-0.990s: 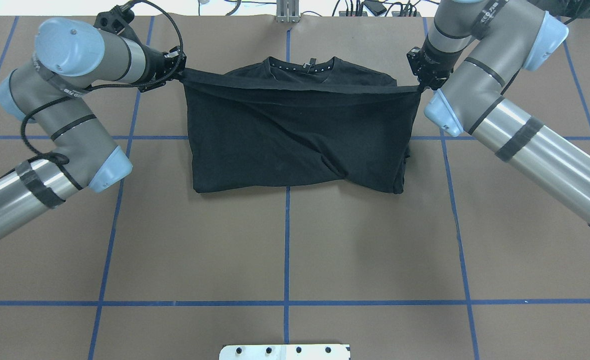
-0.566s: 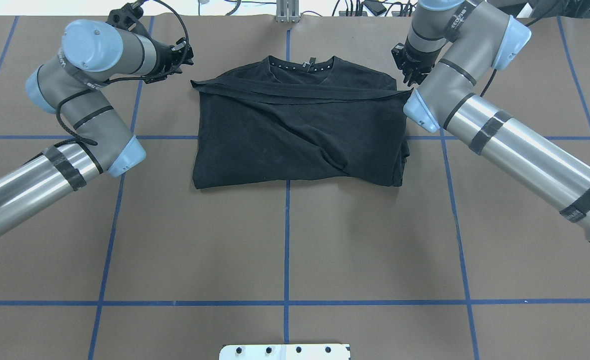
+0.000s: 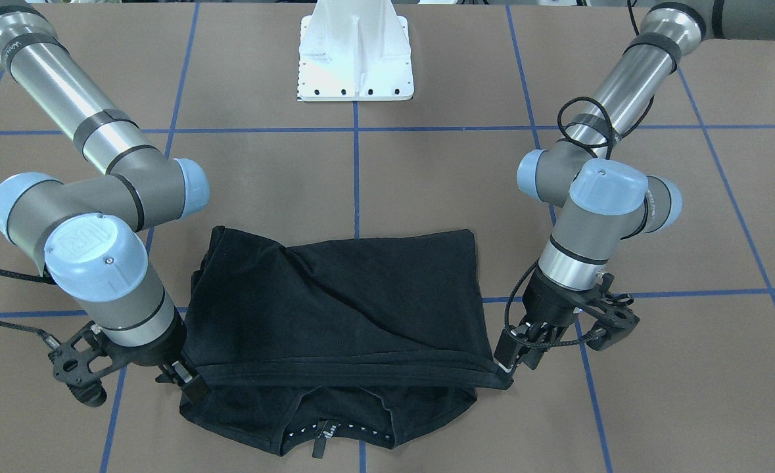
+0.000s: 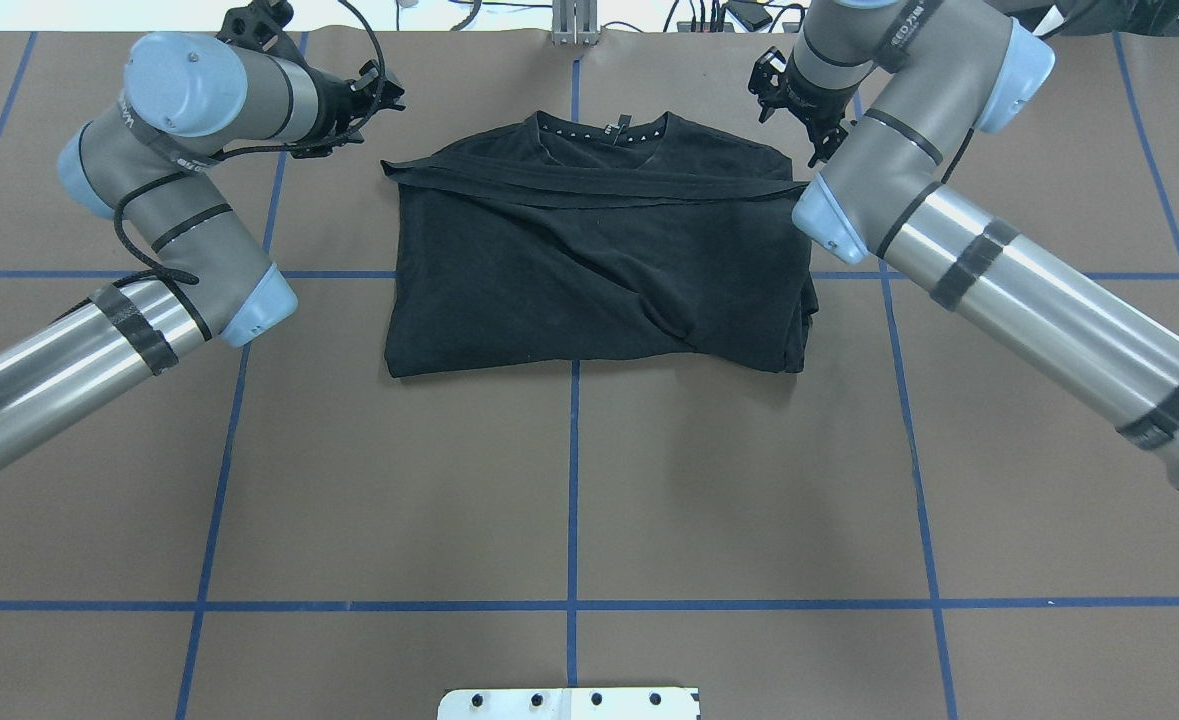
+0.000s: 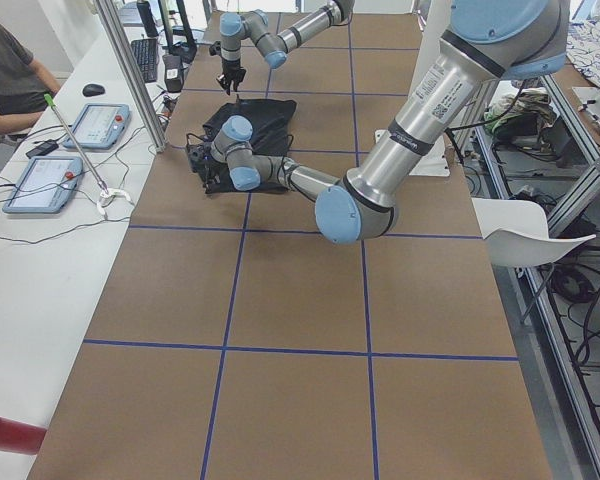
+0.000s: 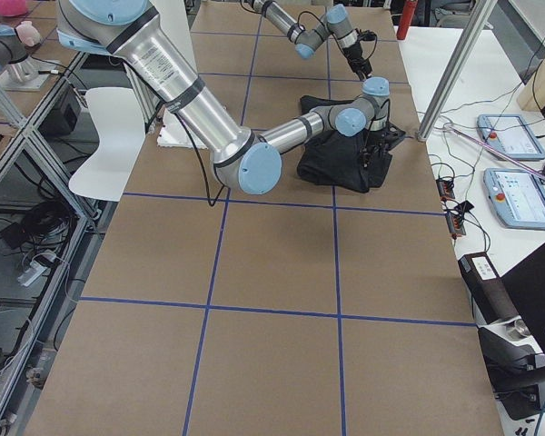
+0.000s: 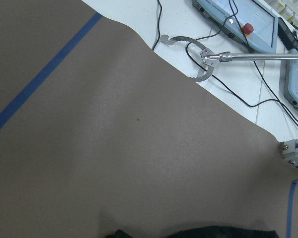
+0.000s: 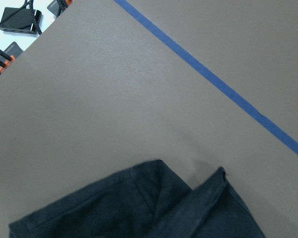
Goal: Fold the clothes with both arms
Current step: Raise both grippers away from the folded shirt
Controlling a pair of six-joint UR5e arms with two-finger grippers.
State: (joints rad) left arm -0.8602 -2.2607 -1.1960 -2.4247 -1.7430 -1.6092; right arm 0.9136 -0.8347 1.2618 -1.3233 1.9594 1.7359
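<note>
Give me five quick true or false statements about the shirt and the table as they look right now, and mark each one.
1. The T-shirt lies with its collar toward the table edge away from the robot's base. True.
2. The shirt's printed logo faces up. False: only plain black fabric shows.
3. The shirt is spread out at full length. False: its lower part is folded up, with the hem lying just below the collar.
4. The grid lines on the table are red. False: they are blue.
5. A white base pedestal stands on the table. True.
</note>
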